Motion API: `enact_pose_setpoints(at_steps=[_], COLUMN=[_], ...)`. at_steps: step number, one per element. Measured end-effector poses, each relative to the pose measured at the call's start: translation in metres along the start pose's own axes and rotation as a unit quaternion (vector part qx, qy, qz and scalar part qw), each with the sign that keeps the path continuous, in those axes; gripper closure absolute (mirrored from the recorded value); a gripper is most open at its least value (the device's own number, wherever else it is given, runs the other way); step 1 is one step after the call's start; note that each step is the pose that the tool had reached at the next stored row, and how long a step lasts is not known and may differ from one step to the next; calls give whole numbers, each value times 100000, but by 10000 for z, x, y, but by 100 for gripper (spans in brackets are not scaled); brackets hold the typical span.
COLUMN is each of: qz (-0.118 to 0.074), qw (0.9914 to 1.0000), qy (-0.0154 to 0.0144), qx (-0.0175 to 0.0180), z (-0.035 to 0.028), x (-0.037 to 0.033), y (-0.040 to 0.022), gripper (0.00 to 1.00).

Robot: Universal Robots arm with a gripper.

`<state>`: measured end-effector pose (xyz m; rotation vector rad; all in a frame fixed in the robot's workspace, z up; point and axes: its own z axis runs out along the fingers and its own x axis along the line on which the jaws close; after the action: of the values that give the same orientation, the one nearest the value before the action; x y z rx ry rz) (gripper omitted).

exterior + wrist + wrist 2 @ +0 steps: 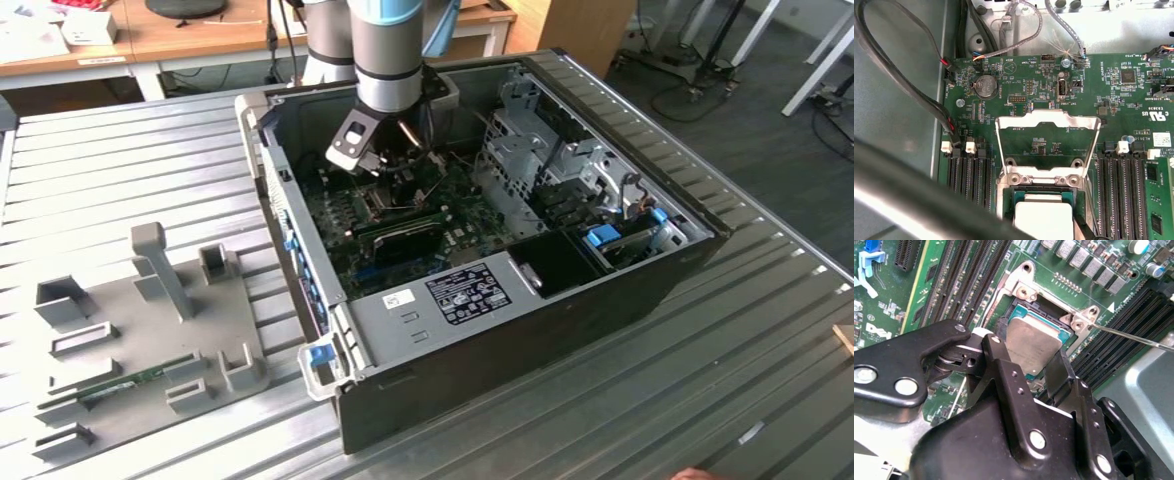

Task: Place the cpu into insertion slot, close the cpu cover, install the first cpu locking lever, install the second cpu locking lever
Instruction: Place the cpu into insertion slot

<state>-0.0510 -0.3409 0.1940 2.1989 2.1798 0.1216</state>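
Lab workshop, slatted metal bench [107,180], wooden desks [200,40]

cpu [1033,340]: matt grey metal top | cpu cover [1048,118]: shiny silvery metal | pincer [1027,356]: matt black, smooth | motherboard [1019,75]: glossy green

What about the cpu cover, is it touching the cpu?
Apart. In the first wrist view the cpu cover is swung open, and bare hinge hardware lies between it and the cpu.

A big silver metal table with long ribs [107,170] holds two things in the exterior view. An open black computer box [534,380] lies in the middle. At 8 o'clock from it sits a flat grey plate with grey blocks [134,340].
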Motion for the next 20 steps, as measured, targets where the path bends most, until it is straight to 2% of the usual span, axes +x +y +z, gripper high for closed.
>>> enact_pose_setpoints(at_steps=[11, 20], qz=[9, 19], qw=[100000, 100000], qy=[-14, 50], qx=[8, 24], z=[-1, 22], x=[1, 1], y=[0, -3], gripper=[46, 46])
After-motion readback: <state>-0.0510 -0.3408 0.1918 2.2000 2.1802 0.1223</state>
